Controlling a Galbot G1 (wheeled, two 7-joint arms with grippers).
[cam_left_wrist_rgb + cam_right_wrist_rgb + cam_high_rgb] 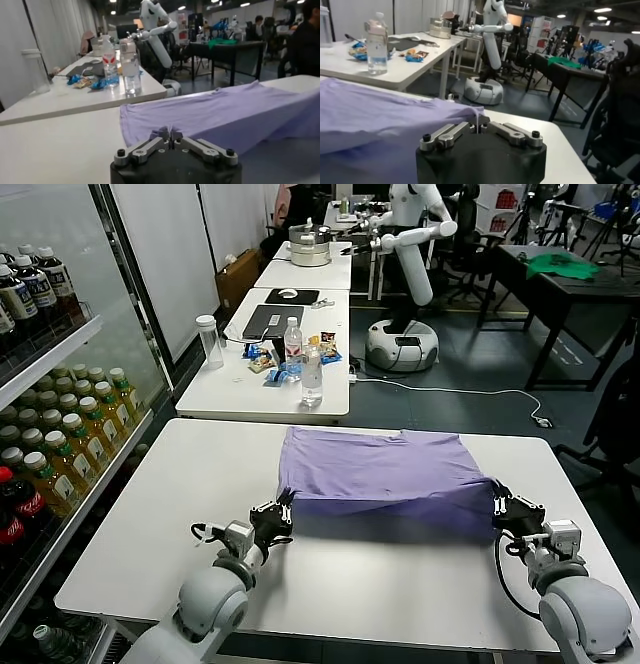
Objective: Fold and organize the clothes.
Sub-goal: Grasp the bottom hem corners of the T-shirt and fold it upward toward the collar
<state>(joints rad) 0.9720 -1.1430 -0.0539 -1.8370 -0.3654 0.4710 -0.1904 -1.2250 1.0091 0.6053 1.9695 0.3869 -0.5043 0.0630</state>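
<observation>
Shirt: the lavender T-shirt [385, 479] lies mid-table [150, 534], its near edge raised off the surface for folding over.
Left gripper [277, 519]: clamped on the near left corner.
Right gripper [505, 510]: clamped on the near right corner, keeping the edge taut between them.

The white table [150, 524] lies bare along its left edge, its right edge and its near edge, so a gripper can pass there. The lavender T-shirt [385, 474] fills the middle toward the far edge, its near hem lifted off the surface, blocking the way across.
</observation>
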